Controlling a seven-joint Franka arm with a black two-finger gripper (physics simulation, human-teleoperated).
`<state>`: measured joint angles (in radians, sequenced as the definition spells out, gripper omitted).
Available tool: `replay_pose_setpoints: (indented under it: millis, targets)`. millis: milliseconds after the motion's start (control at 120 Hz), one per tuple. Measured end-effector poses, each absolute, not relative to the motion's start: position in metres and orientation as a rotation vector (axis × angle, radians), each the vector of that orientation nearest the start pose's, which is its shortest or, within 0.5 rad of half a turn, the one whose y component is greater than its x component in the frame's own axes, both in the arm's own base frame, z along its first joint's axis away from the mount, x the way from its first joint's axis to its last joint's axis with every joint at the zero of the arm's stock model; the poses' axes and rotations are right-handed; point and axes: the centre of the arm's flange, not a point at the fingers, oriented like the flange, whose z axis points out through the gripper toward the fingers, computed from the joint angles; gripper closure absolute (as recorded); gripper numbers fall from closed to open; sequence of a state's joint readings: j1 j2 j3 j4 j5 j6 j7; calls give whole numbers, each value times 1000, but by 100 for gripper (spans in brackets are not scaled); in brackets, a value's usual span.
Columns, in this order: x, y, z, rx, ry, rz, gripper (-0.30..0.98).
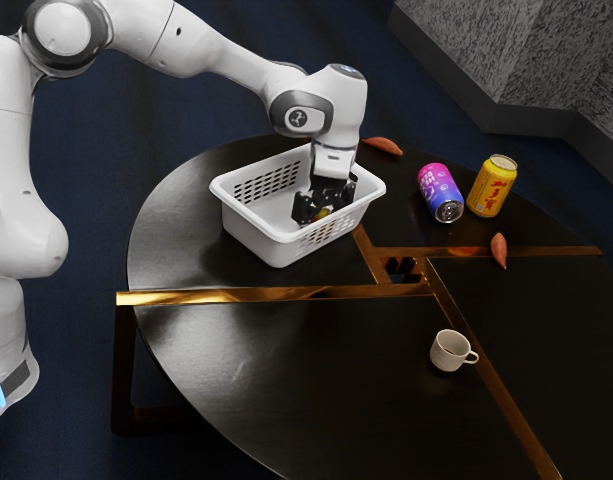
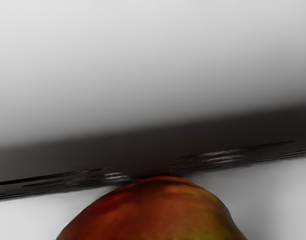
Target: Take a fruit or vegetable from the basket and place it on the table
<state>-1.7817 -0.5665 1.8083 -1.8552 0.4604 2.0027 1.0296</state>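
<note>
The black gripper (image 1: 324, 208) is down inside the white basket (image 1: 248, 222), its fingers spread wide apart. Between them and low in the basket, a yellow and red fruit (image 1: 323, 213) is partly visible; the hand and basket wall cover the rest. From the wrist view, the rounded fruit (image 2: 153, 212), red-orange with a yellow-green side, is close under the hand. The basket's pale inner surface (image 2: 153, 60) lies around it. Contact between fingers and fruit cannot be made out.
On the dark round table (image 1: 286, 370), a purple-blue can (image 1: 441, 192) lies on its side and a yellow can (image 1: 492, 186) stands beyond the basket, toward the exterior view's right. One orange-red pod-like item (image 1: 383, 146) lies behind the basket, another (image 1: 499, 250) near the cans. A white cup (image 1: 448, 351) is nearer the camera.
</note>
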Motion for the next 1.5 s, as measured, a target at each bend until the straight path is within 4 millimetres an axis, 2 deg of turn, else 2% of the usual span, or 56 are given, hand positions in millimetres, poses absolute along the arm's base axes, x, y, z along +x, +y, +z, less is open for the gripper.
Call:
replay_pose_setpoints:
  millis: [350,617,733,967,1033,1150,1183,1233,1417,1500]
  targets:
    - [588,108,424,-2754,1799,-96,19]
    - [584,105,450,-2806,1828,-34,20]
    - [580,109,461,-2849,1837,15,20]
    - [552,115,448,-3014,1861,279,20]
    - [538,130,445,-3080,1802,355,21]
    - [520,151,457,-3154,1654,434,21]
    - [518,158,466,-3166,1614,426,22]
    - [520,163,495,-3161,1571,377,22]
    - [525,160,600,-3097,1528,150,21]
    - [524,172,632,-3086,1473,33,20]
